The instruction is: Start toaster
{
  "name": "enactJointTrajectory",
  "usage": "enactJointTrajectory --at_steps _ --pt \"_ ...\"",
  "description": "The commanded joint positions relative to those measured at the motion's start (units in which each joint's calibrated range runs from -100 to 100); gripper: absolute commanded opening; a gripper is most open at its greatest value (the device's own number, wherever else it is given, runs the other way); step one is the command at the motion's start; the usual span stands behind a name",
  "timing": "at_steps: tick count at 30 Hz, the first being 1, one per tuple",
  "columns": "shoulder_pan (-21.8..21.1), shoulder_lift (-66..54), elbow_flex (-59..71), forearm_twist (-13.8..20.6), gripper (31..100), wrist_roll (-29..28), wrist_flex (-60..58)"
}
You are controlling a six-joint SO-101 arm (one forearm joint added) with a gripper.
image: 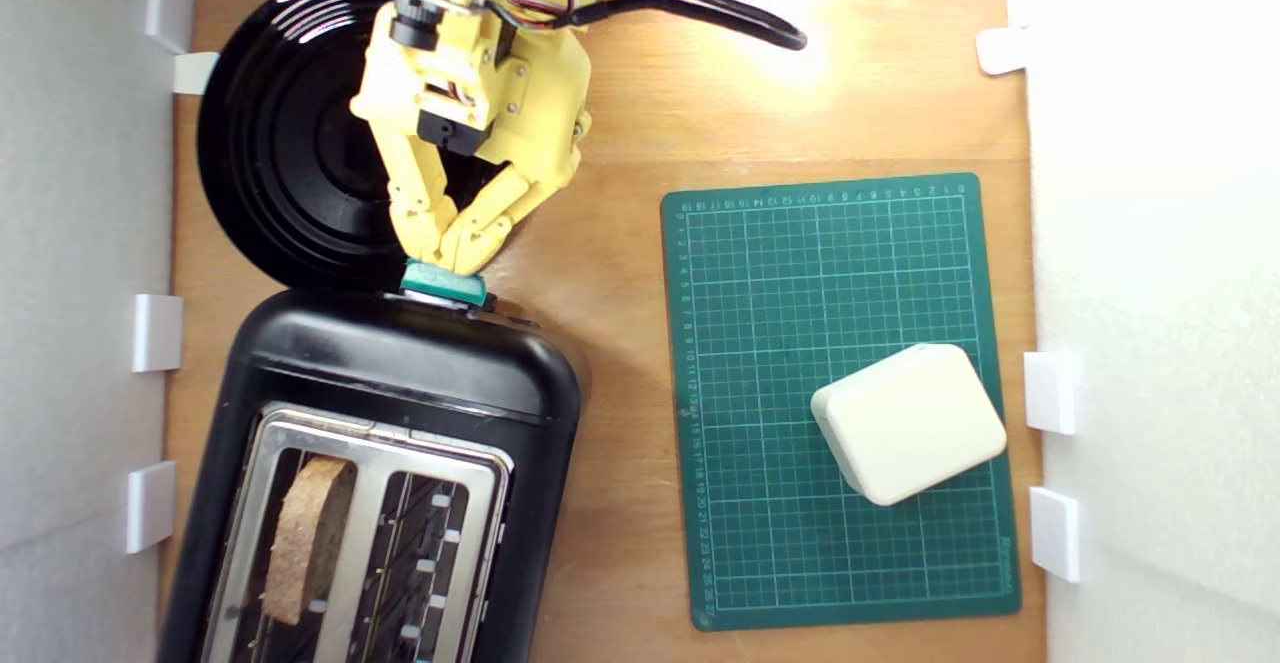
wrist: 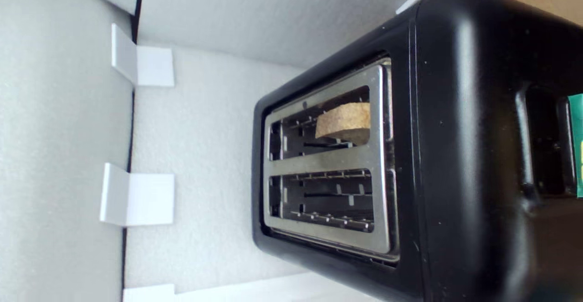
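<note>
The glossy black toaster [image: 400, 383] fills the lower part of the exterior view's left side, silver top plate up. A brown bread slice [image: 308, 535] stands in one slot; the other slot is empty. The teal-green lever tab [image: 443, 284] juts from the toaster's end nearest the arm. My yellow gripper [image: 448, 251] points down at that tab, its fingertips closed together and resting on the tab's top. In the wrist view the toaster [wrist: 455, 156] looms close, with the bread slice [wrist: 345, 120] in its slot and a sliver of the teal tab [wrist: 577, 142] at the frame's edge.
A round black plate [image: 285, 143] lies under the arm, just beyond the toaster. On the exterior view's right, a green cutting mat [image: 800, 273] carries a cream rounded box [image: 908, 421]. White foam walls with white clips [image: 157, 331] border the wooden table. A black cable [image: 700, 8] trails behind.
</note>
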Motion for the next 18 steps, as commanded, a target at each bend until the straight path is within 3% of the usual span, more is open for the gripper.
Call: enactJointTrajectory --at_steps 1,18 --pt "0.4 0.0 -4.0 0.0 31.4 0.8 -1.9" --pt "0.5 4.6 -4.1 0.0 31.4 1.5 -6.4"
